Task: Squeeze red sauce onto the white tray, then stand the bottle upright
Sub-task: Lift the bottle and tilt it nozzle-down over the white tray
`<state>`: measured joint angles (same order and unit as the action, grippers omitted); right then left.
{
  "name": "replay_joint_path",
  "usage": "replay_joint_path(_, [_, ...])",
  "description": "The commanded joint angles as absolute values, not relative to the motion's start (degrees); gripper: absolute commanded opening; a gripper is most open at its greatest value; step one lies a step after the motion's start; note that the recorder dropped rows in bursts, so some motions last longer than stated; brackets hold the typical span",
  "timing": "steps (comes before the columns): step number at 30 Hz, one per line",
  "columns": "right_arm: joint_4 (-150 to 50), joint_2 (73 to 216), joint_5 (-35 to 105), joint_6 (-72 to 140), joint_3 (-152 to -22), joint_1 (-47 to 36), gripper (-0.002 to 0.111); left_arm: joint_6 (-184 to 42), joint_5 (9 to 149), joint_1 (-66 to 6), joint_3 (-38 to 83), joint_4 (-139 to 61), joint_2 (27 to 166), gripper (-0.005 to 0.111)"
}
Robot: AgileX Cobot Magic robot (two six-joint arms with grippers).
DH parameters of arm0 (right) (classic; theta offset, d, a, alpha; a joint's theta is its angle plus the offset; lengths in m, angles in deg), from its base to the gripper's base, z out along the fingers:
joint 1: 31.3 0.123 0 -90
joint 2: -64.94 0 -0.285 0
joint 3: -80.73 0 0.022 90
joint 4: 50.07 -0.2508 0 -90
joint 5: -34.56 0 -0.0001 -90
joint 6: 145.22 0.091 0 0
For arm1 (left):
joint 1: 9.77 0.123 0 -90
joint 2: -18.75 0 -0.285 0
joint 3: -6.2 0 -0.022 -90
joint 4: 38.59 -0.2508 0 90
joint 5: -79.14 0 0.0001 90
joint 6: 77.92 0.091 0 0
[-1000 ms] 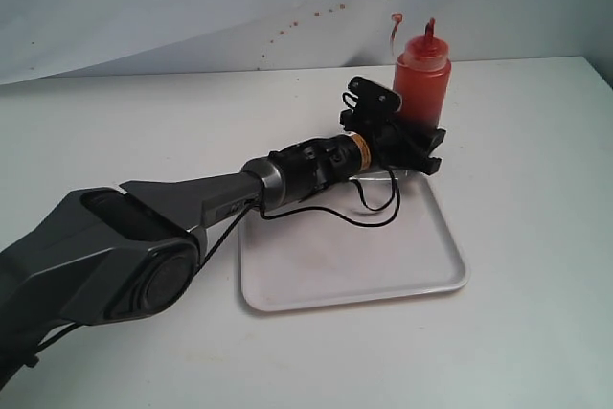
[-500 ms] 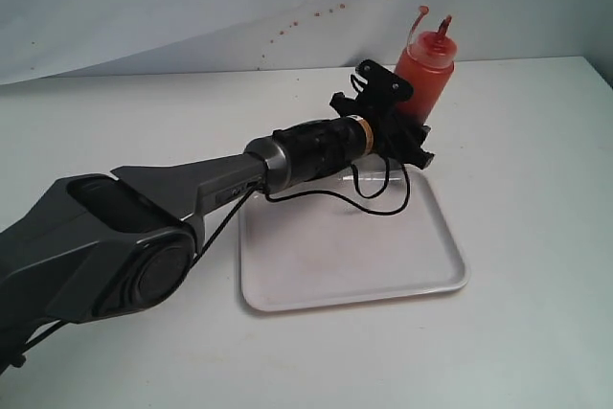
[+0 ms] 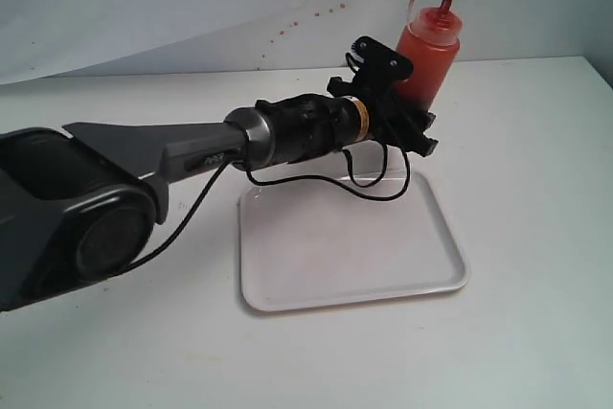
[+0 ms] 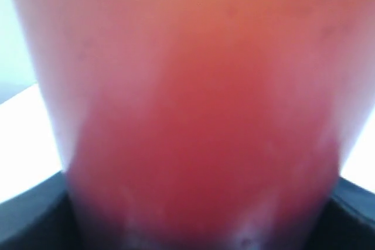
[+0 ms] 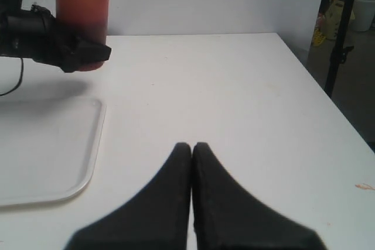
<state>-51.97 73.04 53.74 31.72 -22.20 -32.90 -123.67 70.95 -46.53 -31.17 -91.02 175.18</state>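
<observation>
Beyond the white tray [image 3: 335,265], left gripper [image 3: 414,129] clasps the bottle [image 3: 427,56], seemingly tilted.

The bottle [image 3: 426,56] in the black left gripper [image 3: 414,122] was orange-red, with a red cap. Below the gripper, the tray [image 3: 350,270] and the table [image 3: 536,189] were white. Red specks dotted the pale backdrop [image 3: 144,7] behind it.

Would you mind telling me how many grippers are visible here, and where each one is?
2. The left gripper is clamped around the bottle by an edge of the white tray. The right gripper, shut, sits over the table beside the tray, seen only in its wrist view.
</observation>
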Motion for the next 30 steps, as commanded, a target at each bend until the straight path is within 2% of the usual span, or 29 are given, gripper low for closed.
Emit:
replay_joint_path(1, [-52.2,72.7,53.6,31.8,-22.1,-33.1,0.0,-124.4,66.7,-46.4,-21.5,-91.8,166.7,0.0])
replay_joint_path(8, [-52.2,72.7,53.6,31.8,-22.1,-33.1,0.0,-124.2,59.3,-45.3,-2.3,-94.8,150.4,0.0])
replay_joint_path(15, [-52.2,72.7,53.6,31.8,-22.1,-33.1,0.0,-117.6,60.4,-45.1,15.0,-94.8,130.4,0.0])
replay_joint_path(22, [-52.2,72.7,53.6,31.8,-22.1,-33.1,0.0,-110.3,74.7,-45.1,25.3,-94.8,113.5,0.0])
replay_joint_path(30, [-51.0,72.7,52.6,31.8,-22.1,-33.1,0.0,-100.2,94.4,-45.1,29.0,-94.8,104.0,0.0])
